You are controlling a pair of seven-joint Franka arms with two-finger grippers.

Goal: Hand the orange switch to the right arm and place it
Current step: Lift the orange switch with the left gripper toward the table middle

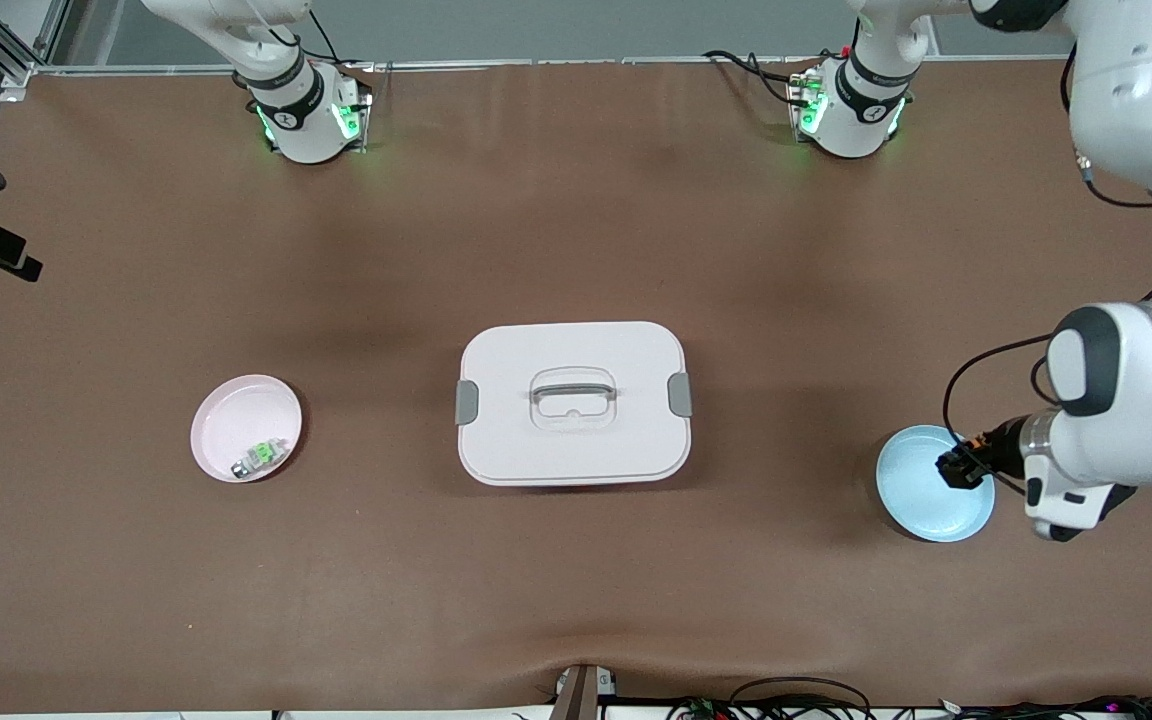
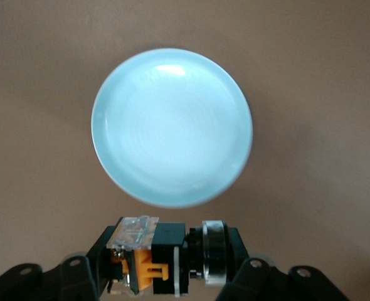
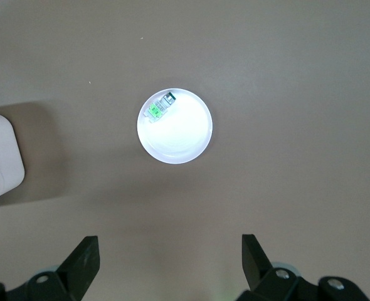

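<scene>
My left gripper point(image 1: 958, 468) is shut on the orange switch point(image 1: 974, 447), a small black part with orange bands, and holds it above the light blue plate point(image 1: 921, 505). In the left wrist view the switch point(image 2: 163, 257) lies crosswise between the fingers point(image 2: 103, 254), with the bare blue plate point(image 2: 172, 125) below it. My right gripper point(image 3: 169, 263) is open and empty, high over the table near the pink plate point(image 3: 185, 141). Its fingers show at the left edge of the front view; the right arm's base point(image 1: 301, 110) shows there too.
The pink plate point(image 1: 226, 405) toward the right arm's end holds a small green-and-clear part point(image 1: 261, 457), which also shows in the right wrist view point(image 3: 160, 106). A white lidded box with a handle point(image 1: 573, 402) stands mid-table between the two plates.
</scene>
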